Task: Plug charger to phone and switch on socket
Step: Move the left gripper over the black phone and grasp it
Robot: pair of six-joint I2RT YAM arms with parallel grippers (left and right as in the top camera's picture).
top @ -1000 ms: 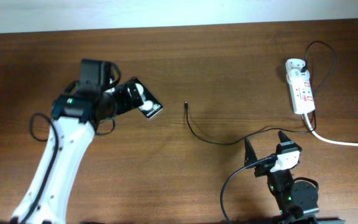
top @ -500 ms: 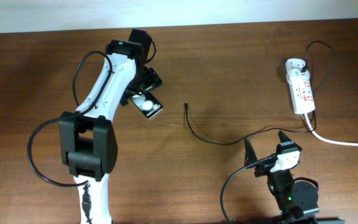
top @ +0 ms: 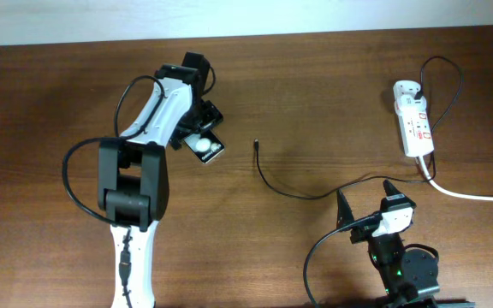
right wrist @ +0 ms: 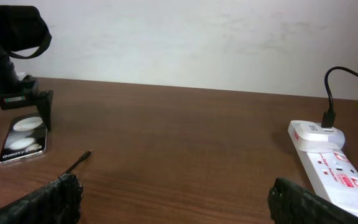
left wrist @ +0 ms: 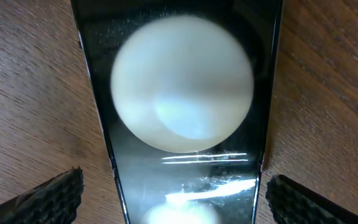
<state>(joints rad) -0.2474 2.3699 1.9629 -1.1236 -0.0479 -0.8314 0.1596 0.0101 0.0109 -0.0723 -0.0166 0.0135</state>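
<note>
The left hand (left wrist: 174, 190) is open wide. The phone (top: 210, 148) lies flat on the worktop (top: 315, 85) between its two fingers, at about 10 o'clock from the middle. I see a small gap on each side, so the hand has no hold on it yet. The right hand (top: 365, 193) waits at 5 o'clock, open and holding nothing.

What could go wrong? The phone is thin, flat and shiny. If the fingers close too high, they may slip off or push it away. If it turns, its hole for the plug may point the wrong way. The plug tip (top: 255, 143) of the charger (top: 291, 192) lies at 3 o'clock from the phone. It is very tiny, so a hand could miss it or drop it. Pulling the thin cable could tug the socket (top: 415, 127), far off at 2 o'clock.

Counting: one phone with two white round patches (left wrist: 182, 84), one charger, one socket, one thick white cord (top: 478, 197), two hands.
</note>
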